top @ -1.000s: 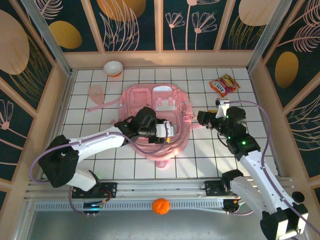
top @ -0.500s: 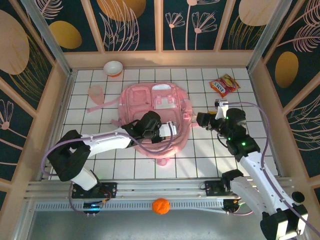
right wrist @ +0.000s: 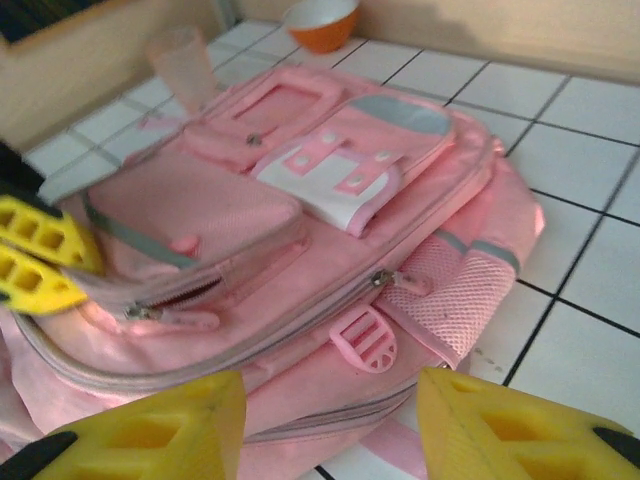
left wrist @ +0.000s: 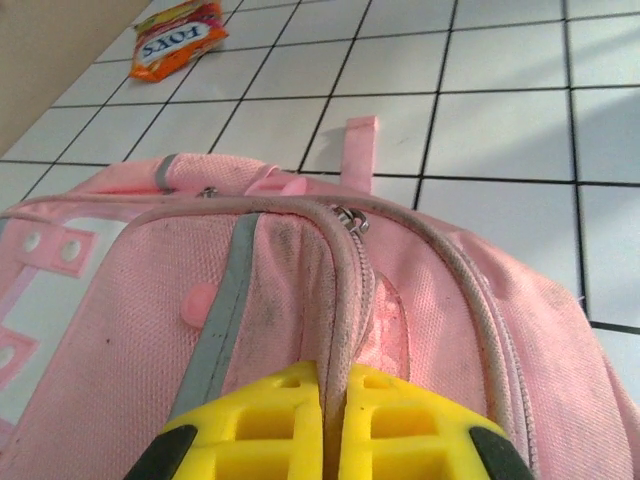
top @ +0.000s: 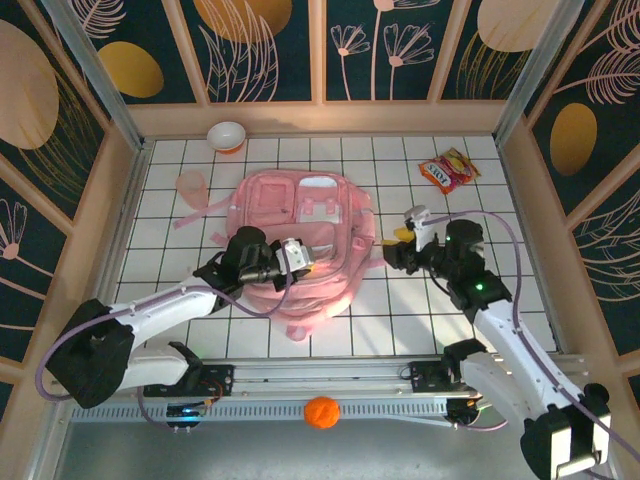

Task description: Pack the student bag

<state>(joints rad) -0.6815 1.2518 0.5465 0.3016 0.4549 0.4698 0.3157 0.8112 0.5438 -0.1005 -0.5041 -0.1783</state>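
Since the earlier frame the left gripper (top: 298,255) had drawn back toward lower left, bunching the student bag (top: 320,215) at centre frame. Its fingers were clamped on the zipper trim (left wrist: 345,300). The right gripper (top: 391,252), fingers apart, hovered at the bag's right edge.

Only one piece of lettering can be read. It stands on the small orange-and-red crinkled foil snack packet (left wrist: 178,40), which lies flat on the white tiled table (left wrist: 500,60); a white slanted band across its face carries bold dark capitals that look like "FOX'S", upside down in the left wrist view; any finer print around the band is too blurred to make out; from the top external view the white band shows too, its letters too small to tell.
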